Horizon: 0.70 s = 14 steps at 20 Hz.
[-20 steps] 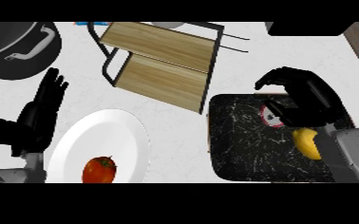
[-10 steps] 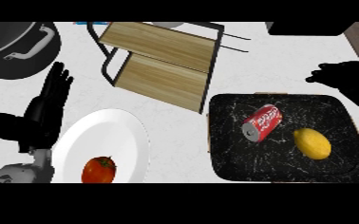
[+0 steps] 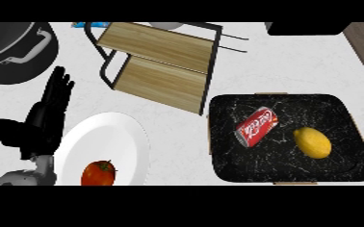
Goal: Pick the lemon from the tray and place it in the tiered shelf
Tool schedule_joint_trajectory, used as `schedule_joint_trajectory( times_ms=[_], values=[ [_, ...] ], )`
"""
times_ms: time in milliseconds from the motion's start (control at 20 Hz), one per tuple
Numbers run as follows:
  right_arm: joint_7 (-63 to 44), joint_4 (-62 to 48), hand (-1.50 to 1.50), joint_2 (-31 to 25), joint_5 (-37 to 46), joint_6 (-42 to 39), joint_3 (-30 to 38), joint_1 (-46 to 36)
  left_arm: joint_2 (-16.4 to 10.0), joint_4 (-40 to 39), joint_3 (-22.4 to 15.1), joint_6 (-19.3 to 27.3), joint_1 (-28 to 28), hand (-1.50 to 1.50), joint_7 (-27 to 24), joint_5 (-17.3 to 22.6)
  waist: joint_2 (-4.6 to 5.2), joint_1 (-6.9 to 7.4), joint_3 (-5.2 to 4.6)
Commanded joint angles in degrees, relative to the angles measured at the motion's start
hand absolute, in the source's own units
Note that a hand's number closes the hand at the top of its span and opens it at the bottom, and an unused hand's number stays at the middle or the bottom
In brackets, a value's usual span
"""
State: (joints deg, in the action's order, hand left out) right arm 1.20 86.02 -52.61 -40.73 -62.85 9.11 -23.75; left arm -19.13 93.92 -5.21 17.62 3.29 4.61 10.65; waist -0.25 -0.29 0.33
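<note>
The lemon (image 3: pixel 313 143) was seen lying on the black tray (image 3: pixel 235 166), near its right side. It was close to the red can (image 3: pixel 256 127) but not touching it. One second before, the right hand was held low over the tray, right by the can and the lemon. Half a second before, it was pulled back to the right edge. Now it could not be seen at all, so nothing could be told about its fingers. The lemon was not lifted; it was found in the same spot as before. This was taken to mean that the pick was not done yet and the task was not far along. The shelf (image 3: pixel 160 79) was set up and to the left of the tray, well apart from the lemon, and no fruit was seen on its wooden boards. The left hand (image 3: pixel 44 118) was kept at rest by the left edge of the desk (image 3: pixel 284 62), with its fingers (image 3: pixel 58 84) straight and pointed up, holding nothing. A white plate (image 3: pixel 107 134) with a tomato (image 3: pixel 98 173) on it was seen just beside that hand. It was judged that the right hand would have to be brought back over the tray before the lemon could be picked up.
</note>
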Motion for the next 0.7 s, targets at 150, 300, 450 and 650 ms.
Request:
schedule_joint_trajectory(
  times_ms=[150,300,450,650],
  values=[
    [4.1,16.8,-1.50,2.1,20.1,-7.2,5.9,0.2,0.7,0.6,-0.5,0.8,-0.2,0.00,0.3,-1.0,0.27,-0.03,0.08],
    [7.3,22.0,-1.50,4.9,27.6,-7.7,8.6,6.1,0.1,2.8,-0.1,1.4,0.4,0.00,2.9,-1.3,0.27,-0.25,0.02],
    [10.5,26.8,-1.50,9.7,36.7,-6.0,7.5,9.8,-0.2,2.0,0.6,-0.1,0.4,0.00,1.8,-0.6,0.46,0.30,0.01],
    [14.1,31.5,-1.50,9.8,48.8,-1.2,5.0,10.9,0.5,1.0,0.6,-0.8,0.4,0.00,0.9,-0.3,0.65,0.89,0.00]
  ],
)
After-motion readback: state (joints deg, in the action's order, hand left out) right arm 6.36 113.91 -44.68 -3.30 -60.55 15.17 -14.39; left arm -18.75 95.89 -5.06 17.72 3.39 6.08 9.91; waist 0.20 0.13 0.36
